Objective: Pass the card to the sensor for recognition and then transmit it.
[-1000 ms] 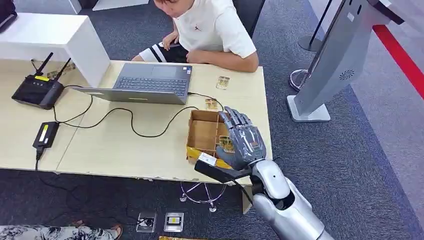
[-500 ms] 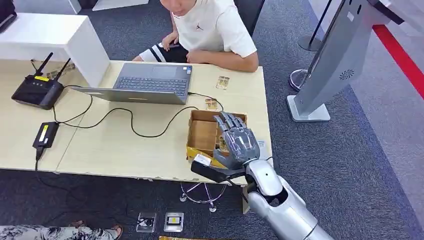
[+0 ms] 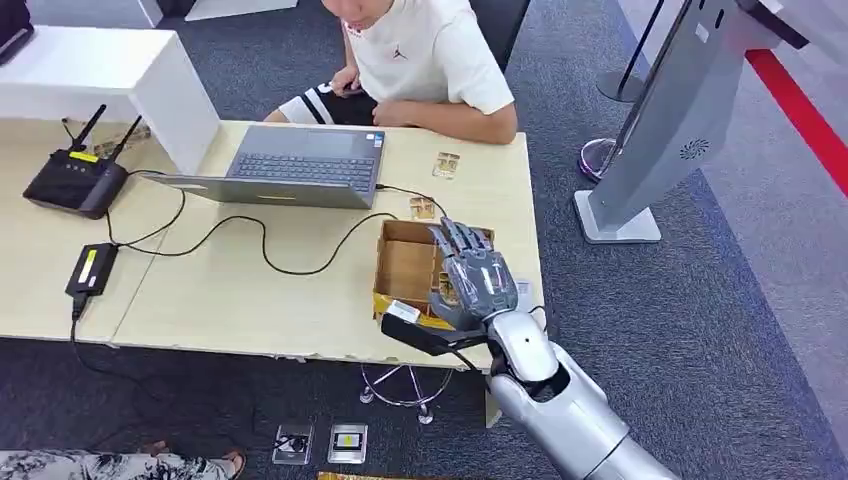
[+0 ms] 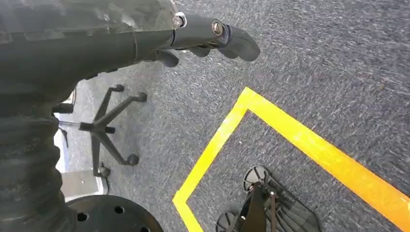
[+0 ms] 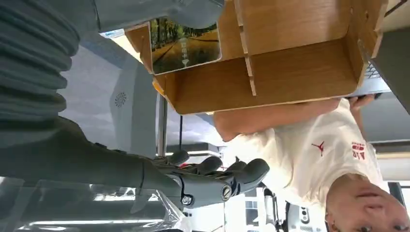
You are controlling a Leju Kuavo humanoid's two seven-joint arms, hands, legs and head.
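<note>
The right hand [image 3: 470, 285] has dropped closer over the box [image 3: 405, 270], fingers apart, empty; next, pinch the card [image 5: 184, 44].

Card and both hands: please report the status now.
Right hand open over the wooden box, holds nothing. Left hand hangs above the carpet, holds nothing. Card stands in the box, not gripped. Nothing blocks it.

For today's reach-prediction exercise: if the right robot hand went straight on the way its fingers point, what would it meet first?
Probably the seated person across the table: the right robot hand hovers over the wooden box, fingers pointing across. It would pass above the box's far wall.
</note>
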